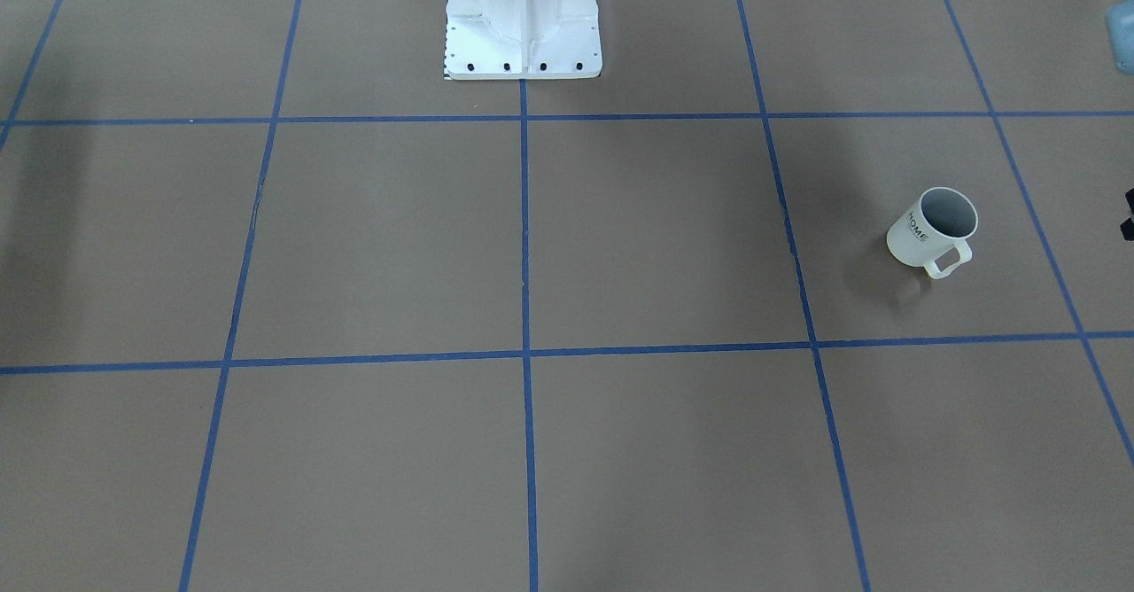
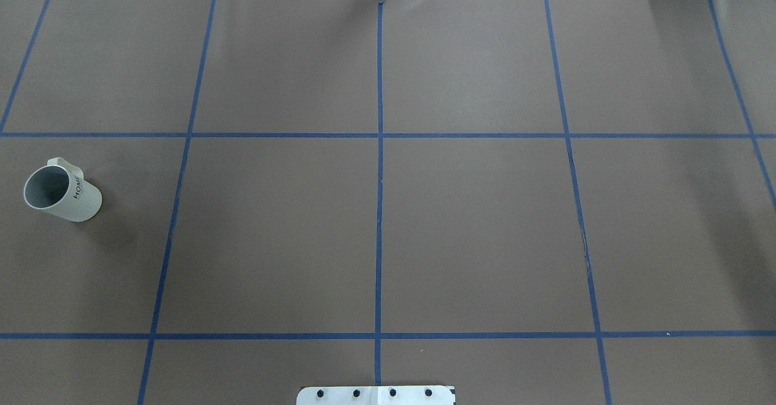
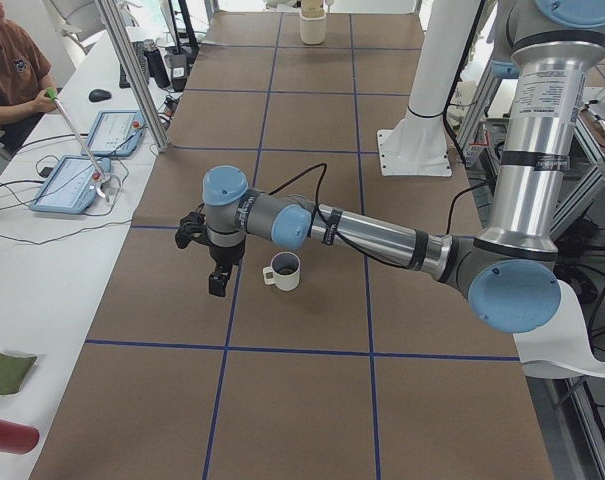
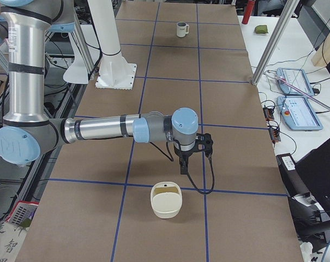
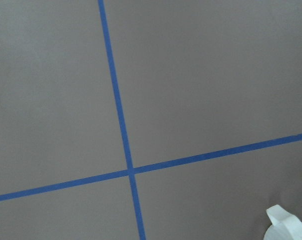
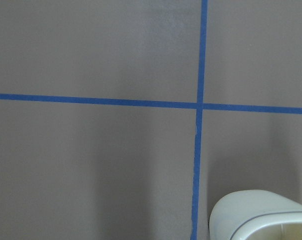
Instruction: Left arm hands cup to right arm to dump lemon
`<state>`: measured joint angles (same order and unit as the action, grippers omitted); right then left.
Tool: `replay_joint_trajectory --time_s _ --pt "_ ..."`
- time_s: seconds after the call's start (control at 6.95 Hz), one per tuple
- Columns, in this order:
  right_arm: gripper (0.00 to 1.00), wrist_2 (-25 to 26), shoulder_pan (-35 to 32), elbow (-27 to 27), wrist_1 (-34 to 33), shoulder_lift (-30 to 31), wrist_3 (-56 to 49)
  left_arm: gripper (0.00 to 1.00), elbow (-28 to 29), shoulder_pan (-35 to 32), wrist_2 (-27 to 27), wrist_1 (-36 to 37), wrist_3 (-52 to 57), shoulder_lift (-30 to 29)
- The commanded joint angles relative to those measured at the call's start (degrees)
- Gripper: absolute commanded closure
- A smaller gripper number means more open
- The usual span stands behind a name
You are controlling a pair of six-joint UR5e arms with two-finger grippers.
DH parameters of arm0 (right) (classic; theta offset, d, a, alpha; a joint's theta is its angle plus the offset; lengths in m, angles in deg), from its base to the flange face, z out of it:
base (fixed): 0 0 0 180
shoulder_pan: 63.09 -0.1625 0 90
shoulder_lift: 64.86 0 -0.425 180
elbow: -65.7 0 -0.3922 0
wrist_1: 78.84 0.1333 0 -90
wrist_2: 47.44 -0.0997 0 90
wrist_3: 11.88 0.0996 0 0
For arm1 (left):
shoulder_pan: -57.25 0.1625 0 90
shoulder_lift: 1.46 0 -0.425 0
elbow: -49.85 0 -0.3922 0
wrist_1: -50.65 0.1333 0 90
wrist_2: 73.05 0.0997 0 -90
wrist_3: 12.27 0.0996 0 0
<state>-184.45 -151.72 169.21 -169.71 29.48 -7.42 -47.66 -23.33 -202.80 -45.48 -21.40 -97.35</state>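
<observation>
The cup (image 2: 60, 194) stands upright on the tabletop (image 2: 473, 229) at the robot's left end, in the middle row of squares marked by blue tape lines (image 2: 379, 211). Its "HOME" lettering faces the middle of the tabletop, and its handle points away from the robot's base (image 1: 523, 16). In the left side view a small dark yellow-green lump, the lemon (image 3: 284, 269), sits inside it.

The left arm (image 3: 362, 232) reaches out high over the tabletop, and the left tool (image 3: 218, 283) hangs well above the cup, off to the handle side, apart from it. Whether that tool is released or clenched I cannot tell.

At the other end the right arm (image 4: 99, 130) stretches out likewise. The right tool (image 4: 183, 166) hovers near a white tub (image 4: 166, 206) without touching it, and again I cannot tell its state.
</observation>
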Motion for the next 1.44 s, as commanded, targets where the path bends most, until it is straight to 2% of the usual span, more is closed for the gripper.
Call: replay_joint_trajectory --time_s 0.0,0.14,0.29,1.15,1.29 --pt "0.00 -0.2 0.2 0.5 -0.1 -0.7 0.1 0.00 -0.4 4.5 -3.0 -6.6 -16.0 2.7" --pt "0.00 -0.1 1.4 0.5 -0.1 -1.0 0.1 0.00 -0.2 8.7 -2.4 -16.4 -26.4 6.3" --pt "0.00 -0.1 1.4 0.6 0.0 -0.9 0.0 0.00 -0.2 10.9 -2.3 -21.8 -31.9 8.6" --pt "0.00 -2.6 1.4 0.9 0.0 -1.0 0.2 0.00 0.4 17.6 -2.4 -21.7 -32.6 9.8" --pt "0.00 -2.6 1.4 0.9 0.0 -1.0 0.2 0.03 0.6 18.3 -2.4 -21.7 -33.0 9.8"
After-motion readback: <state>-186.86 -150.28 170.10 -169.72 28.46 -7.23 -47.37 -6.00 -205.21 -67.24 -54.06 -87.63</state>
